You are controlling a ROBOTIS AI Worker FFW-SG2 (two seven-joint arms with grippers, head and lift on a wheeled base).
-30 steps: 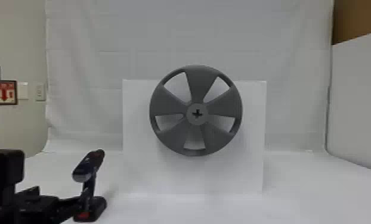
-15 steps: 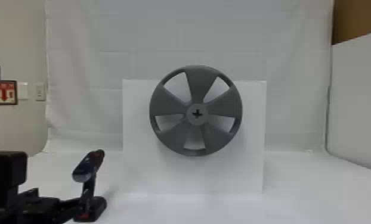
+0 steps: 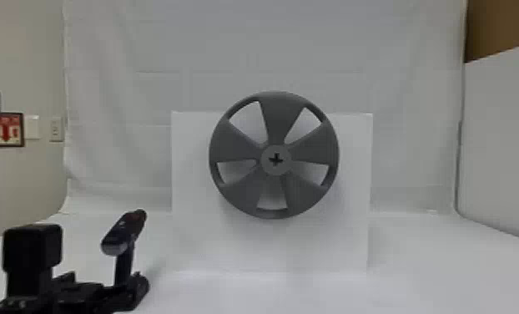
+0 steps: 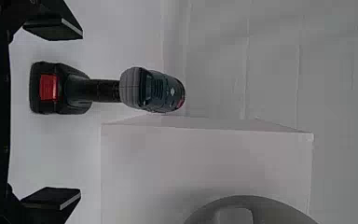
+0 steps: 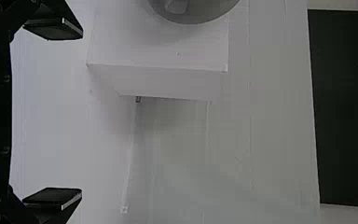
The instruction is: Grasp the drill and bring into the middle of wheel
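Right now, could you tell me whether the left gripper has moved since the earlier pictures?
Yes, the left gripper has shifted right, judged against the wheel.

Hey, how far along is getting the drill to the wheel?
Approach looks well along: the left gripper faces the standing drill. In hand: nothing; its open fingers touch neither side of the drill. Remaining: close on it, then bring it to the middle of the wheel, where the cross-shaped slot is bare.

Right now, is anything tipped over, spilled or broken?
No, nothing looks wrong. The drill stands upright on its base. The wheel is at the front of the white box, with no crack I can see, and I see no spill.
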